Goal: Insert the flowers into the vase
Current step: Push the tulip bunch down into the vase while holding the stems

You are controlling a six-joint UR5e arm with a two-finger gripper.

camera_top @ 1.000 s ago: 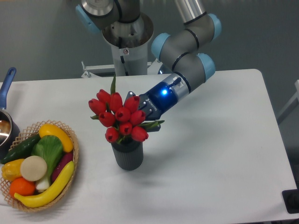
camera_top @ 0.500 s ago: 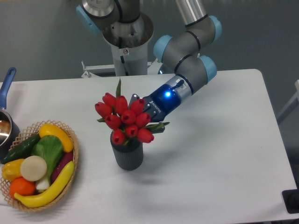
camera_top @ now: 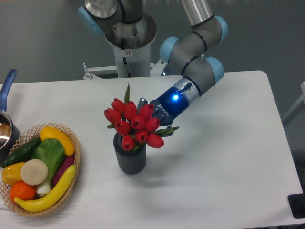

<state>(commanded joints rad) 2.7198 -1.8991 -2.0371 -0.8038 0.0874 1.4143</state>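
Note:
The flowers [camera_top: 135,124] are a bunch of red tulip buds with green leaves, tilted so the heads face the camera. They hang just above the mouth of the vase [camera_top: 129,159], a short dark grey ribbed cylinder standing on the white table. The bunch covers the mouth, so I cannot tell how far the stems reach in. My gripper [camera_top: 155,116] comes in from the upper right and is shut on the flowers' stems behind the buds; its fingertips are mostly hidden by the blooms.
A woven basket [camera_top: 74,155] of vegetables and fruit sits at the front left. A pot with a blue handle [camera_top: 6,88] is at the left edge. The arm's base column [camera_top: 127,52] stands behind the table's back edge.
My gripper has carried the flowers to the right and a little down. The bunch was off to the left of the vase's mouth and is now more centred over it.

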